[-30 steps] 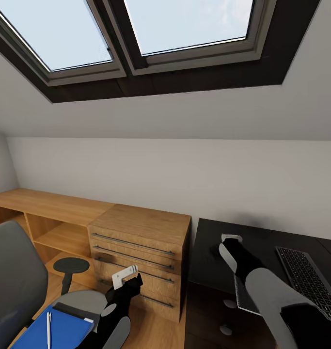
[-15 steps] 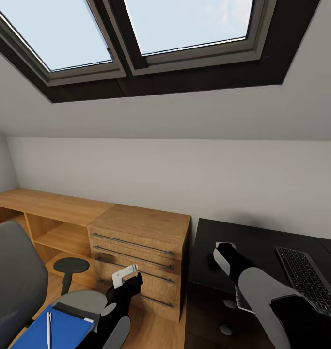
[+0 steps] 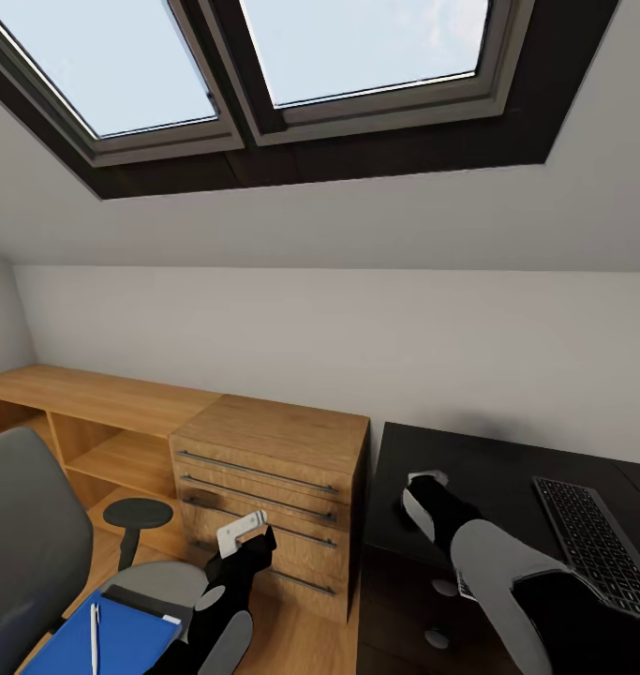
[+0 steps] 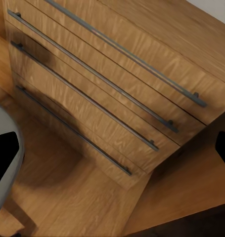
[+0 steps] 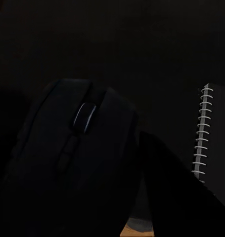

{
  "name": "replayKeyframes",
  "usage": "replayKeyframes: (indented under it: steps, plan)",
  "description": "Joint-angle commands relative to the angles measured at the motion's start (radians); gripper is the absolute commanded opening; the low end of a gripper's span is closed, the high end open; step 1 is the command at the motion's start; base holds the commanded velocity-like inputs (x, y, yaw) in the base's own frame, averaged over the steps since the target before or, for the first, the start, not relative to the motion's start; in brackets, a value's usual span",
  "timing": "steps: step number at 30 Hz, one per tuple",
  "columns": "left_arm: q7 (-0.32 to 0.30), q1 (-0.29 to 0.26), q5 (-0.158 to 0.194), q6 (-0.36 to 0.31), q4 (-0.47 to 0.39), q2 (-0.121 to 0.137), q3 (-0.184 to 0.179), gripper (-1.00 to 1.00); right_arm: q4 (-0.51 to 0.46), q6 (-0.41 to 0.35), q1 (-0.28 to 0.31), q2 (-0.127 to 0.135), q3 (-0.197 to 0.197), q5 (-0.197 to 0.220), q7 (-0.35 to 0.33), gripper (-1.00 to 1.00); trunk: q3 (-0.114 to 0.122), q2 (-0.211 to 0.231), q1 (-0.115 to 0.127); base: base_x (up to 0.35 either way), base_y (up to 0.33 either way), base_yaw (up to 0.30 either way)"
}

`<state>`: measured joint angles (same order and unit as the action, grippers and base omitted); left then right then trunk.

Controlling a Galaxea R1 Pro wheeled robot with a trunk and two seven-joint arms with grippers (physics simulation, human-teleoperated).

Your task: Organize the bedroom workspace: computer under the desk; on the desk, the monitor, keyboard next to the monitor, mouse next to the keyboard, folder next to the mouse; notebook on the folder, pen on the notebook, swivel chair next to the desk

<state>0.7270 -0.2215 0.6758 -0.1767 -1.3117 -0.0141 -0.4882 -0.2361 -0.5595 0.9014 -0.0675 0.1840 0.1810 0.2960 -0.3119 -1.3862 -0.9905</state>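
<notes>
Right now the right claw point(image 3: 423, 483) sits low over the front left corner of the black worktop point(image 3: 507, 469). In the right wrist view the black mouse point(image 5: 77, 153) with its grey scroll wheel lies close under it, one dark finger point(image 5: 176, 182) alongside its flank; can't tell whether it is clenched on the mouse or released. Spiral-bound notebook point(image 5: 218, 138) lies on the worktop just beside the mouse. Keyboard point(image 3: 596, 544) is further right on the same worktop.

Left claw point(image 3: 243, 532) hangs in front of the wooden drawer chest point(image 3: 273, 469), fingers wide apart and holding nothing; left wrist view looks at the chest's long metal bar handles point(image 4: 92, 74).

Swivel chair point(image 3: 29, 553) is at the lower left, with the blue folder point(image 3: 104, 642) on its seat and the pen point(image 3: 95, 637) on top of the folder.

Room: wood shelving unit point(image 3: 95, 412) left of the chest, wood floor, white wall, sloped ceiling with two dark-framed skylights point(image 3: 263, 56). No readable writing or labels anywhere.
</notes>
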Motion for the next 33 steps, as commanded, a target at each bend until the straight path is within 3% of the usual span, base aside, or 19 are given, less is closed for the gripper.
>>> replayKeyframes:
  steps: [1,6,25,26,33]
  plan:
    - [0.006,-0.001,0.004,-0.004,-0.001,0.000,-0.001,1.00,0.016,-0.003,0.001,-0.007,0.009,-0.030,0.006,-1.00,-0.001,-0.001,0.000,0.000,0.000,0.000]
    - [0.006,-0.001,0.004,-0.004,-0.001,0.000,-0.001,1.00,0.025,-0.001,0.001,-0.012,0.011,-0.051,0.006,-1.00,-0.001,-0.001,0.000,0.000,0.000,0.000]
    - [0.006,-0.001,0.001,-0.004,0.000,0.000,-0.001,1.00,0.028,0.011,0.001,-0.019,0.015,-0.059,0.005,-1.00,-0.001,-0.001,0.000,0.000,0.000,0.000]
    - [0.006,-0.001,0.002,-0.004,0.000,0.000,-0.001,1.00,0.027,0.012,0.001,-0.019,0.016,-0.059,0.005,1.00,-0.001,-0.001,0.000,0.000,0.000,0.000]
    - [0.006,-0.001,0.003,-0.006,0.000,0.000,-0.001,1.00,0.028,0.012,0.001,-0.020,0.017,-0.060,0.005,1.00,-0.001,-0.001,0.000,0.000,0.000,0.000]
